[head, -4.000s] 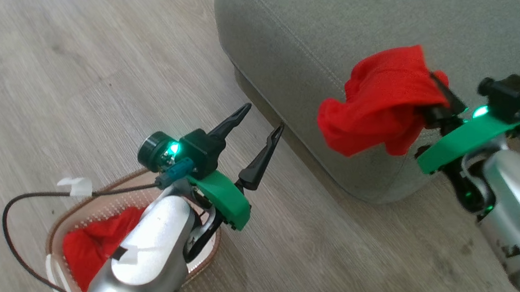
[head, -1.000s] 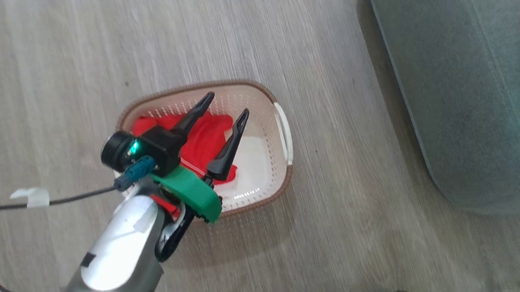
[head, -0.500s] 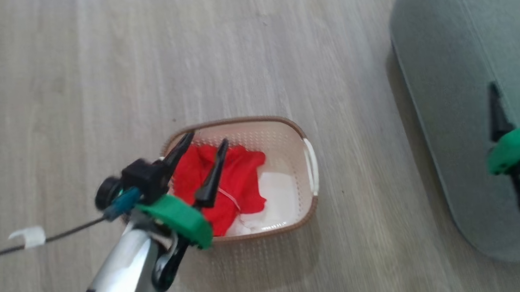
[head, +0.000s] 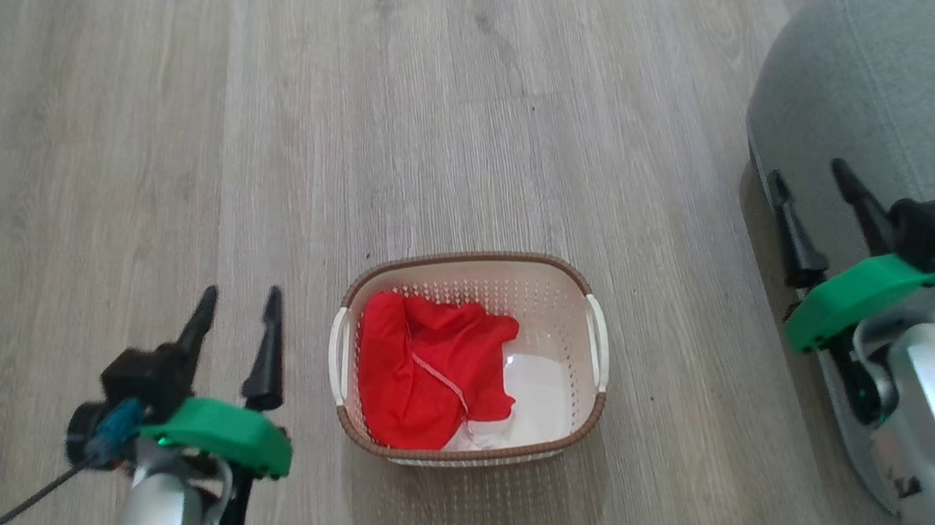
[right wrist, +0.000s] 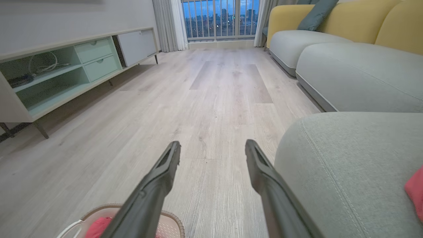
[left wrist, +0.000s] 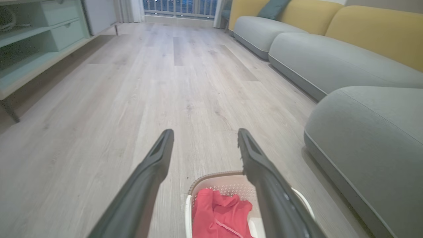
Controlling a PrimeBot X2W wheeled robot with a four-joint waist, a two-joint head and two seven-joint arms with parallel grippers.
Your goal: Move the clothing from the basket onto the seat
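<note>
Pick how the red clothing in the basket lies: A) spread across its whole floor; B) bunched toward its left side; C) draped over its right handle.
B: in the head view the clothing fills the left half of the basket, the right end bare.

One basket, two red clothing piles, two tools, three seats

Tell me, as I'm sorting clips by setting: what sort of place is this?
Most likely a home living room: a long grey sofa with yellow backs, a low cabinet with drawers along the wall, and a curtained balcony window at the far end.
</note>
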